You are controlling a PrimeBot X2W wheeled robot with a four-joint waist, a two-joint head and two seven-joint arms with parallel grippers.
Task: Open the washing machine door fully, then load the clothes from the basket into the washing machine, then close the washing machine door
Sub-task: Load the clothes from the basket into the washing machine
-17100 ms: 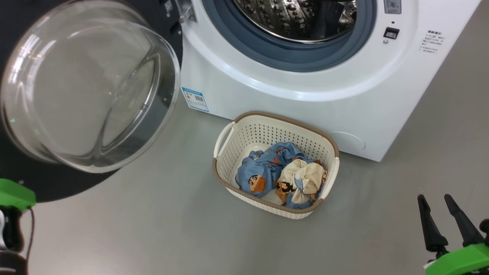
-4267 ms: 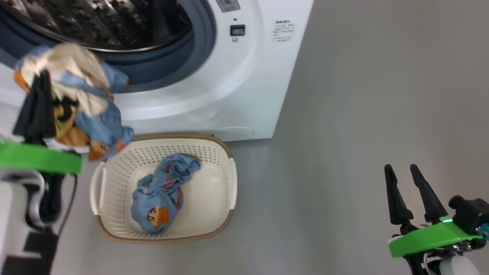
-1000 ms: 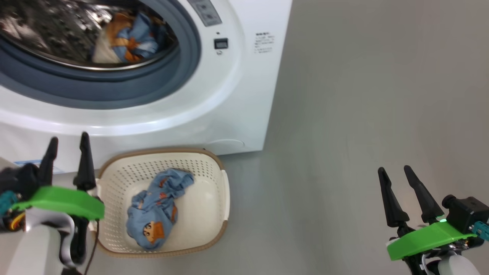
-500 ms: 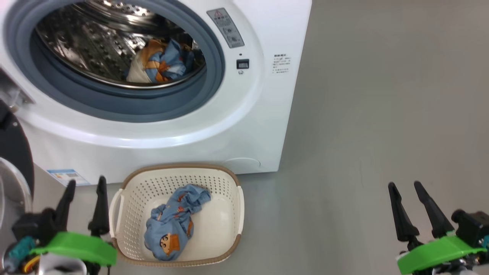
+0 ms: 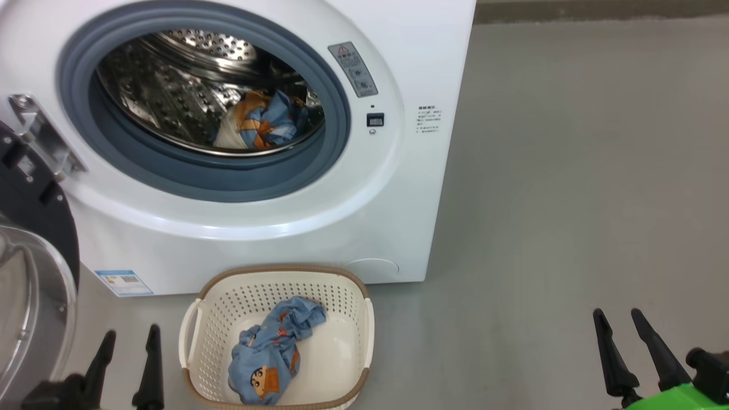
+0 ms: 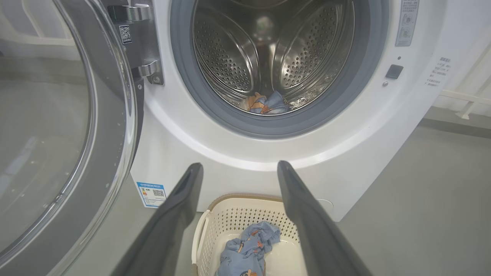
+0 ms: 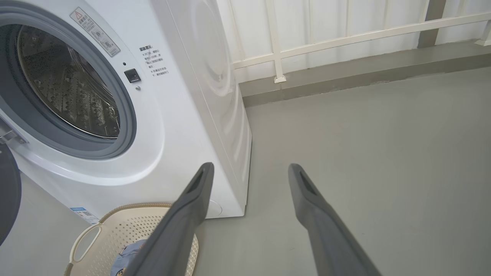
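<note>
The white washing machine [image 5: 364,188] stands with its door [image 5: 25,267] swung wide to the left, glass bowl [image 6: 42,126] facing out. One cream and blue garment [image 5: 259,122] lies in the steel drum [image 6: 268,57], low at the front. The cream basket [image 5: 205,324] sits on the floor before the machine and holds the light blue garment [image 5: 270,356]. My left gripper [image 5: 130,339] is open and empty, just left of the basket. My right gripper [image 5: 618,319] is open and empty, far right over bare floor.
Grey floor [image 5: 569,199] stretches to the right of the machine. A white railing [image 7: 345,34] and a low kerb [image 7: 364,76] run behind it. A blue label [image 5: 123,282] sits low on the machine's front.
The camera has tilted up, so machine, basket and both grippers sit lower in the picture. Both grippers are now open and empty; the garment in the drum has not moved.
</note>
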